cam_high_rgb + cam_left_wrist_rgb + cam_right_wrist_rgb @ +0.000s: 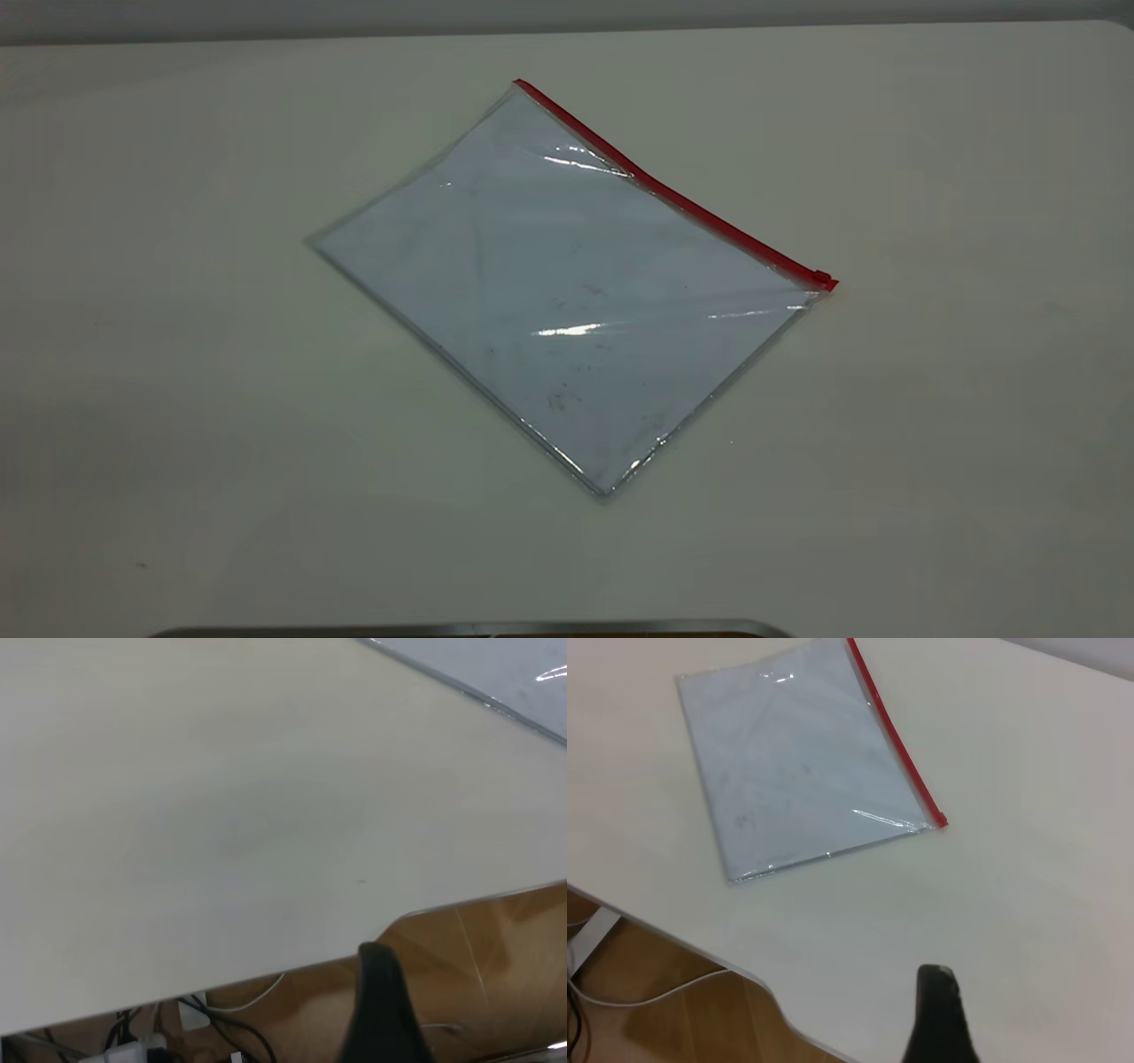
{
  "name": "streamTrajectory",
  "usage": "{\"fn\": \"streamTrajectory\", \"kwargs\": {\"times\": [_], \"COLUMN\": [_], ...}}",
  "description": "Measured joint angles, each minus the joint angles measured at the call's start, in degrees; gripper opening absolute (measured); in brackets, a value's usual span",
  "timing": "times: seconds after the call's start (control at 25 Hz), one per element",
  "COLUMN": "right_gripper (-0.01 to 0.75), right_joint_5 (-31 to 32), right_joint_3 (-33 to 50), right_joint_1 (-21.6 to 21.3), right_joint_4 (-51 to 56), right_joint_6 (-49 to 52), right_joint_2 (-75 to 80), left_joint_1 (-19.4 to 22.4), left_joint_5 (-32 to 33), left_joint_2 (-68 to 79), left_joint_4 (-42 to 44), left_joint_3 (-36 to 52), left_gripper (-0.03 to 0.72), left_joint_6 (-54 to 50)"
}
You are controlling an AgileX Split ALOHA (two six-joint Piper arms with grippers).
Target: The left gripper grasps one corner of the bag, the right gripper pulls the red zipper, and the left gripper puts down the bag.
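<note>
Exterior view: your bag (567, 292) lies flat mid-table (177, 399), red zipper (673, 197) along its far-right edge
Left wrist view: left gripper (383, 1010) off the table edge, grip state unclear
Right wrist view: right gripper (939, 1014) near the edge, grip state unclear

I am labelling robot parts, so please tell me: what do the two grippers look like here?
Little shows. The left gripper appears as one black, rounded, matte finger tip. The right gripper looks alike: a black tapered tip. No cables or markings on them are visible.
</note>
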Motion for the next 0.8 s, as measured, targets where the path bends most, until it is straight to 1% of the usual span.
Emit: {"fn": "streamTrajectory", "kwargs": {"times": [0.24, 0.8], "right_gripper": [0.58, 0.58], "right_joint_5": [0.0, 0.0], "right_joint_3": [0.0, 0.0], "right_joint_1": [0.0, 0.0], "right_joint_4": [0.0, 0.0], "right_joint_6": [0.06, 0.17], "right_joint_2": [0.0, 0.0], "left_joint_1": [0.0, 0.0], "left_joint_5": [-1.28, -1.47], "left_joint_2": [0.0, 0.0], "left_joint_4": [0.0, 0.06], "left_joint_3": [2.12, 2.12], "left_gripper": [0.587, 0.587], "left_joint_6": [-0.41, -0.53]}}
